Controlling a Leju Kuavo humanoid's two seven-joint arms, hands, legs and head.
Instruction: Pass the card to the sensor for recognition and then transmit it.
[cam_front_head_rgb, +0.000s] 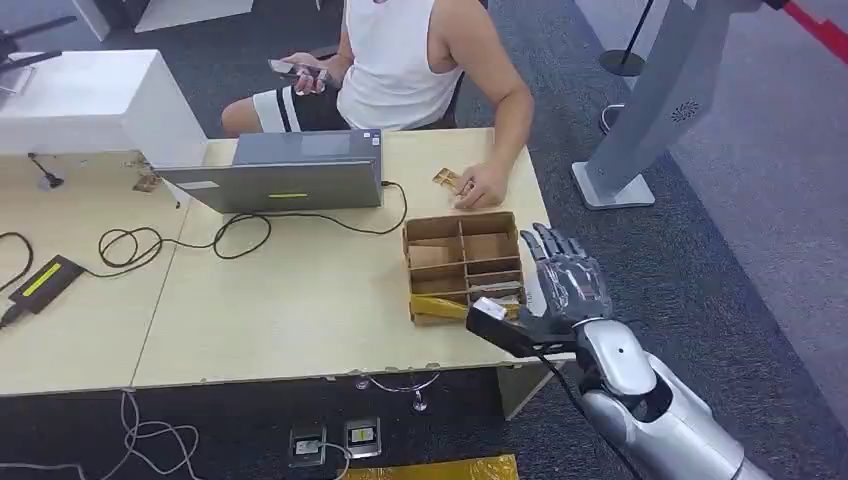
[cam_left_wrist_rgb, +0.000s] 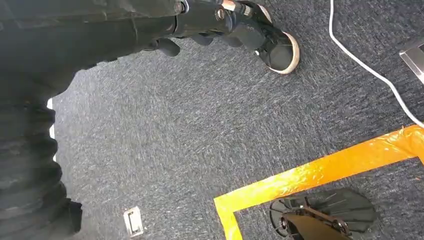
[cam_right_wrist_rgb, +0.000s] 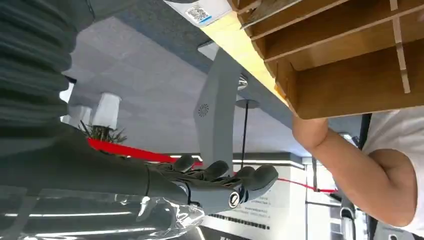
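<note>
The right hand (cam_front_head_rgb: 562, 285) hangs just beside the compartmented wooden box (cam_front_head_rgb: 464, 262), fingers (cam_front_head_rgb: 548, 244) straight and spread, holding nothing. A card (cam_front_head_rgb: 447, 180) lies beyond the box, at a seated person's hand (cam_front_head_rgb: 481, 188). The left hand's (cam_left_wrist_rgb: 200, 22) fingers are too dark to judge.

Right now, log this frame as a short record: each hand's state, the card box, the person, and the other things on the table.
right hand: raised beside the box, fingers spread, holding nothing
left hand: hanging over the carpet, grip unclear
box: wooden, divided into compartments, near the table's right edge
person: seated behind the table, one hand on it, phone in the other
laptop: open, cable attached
</note>
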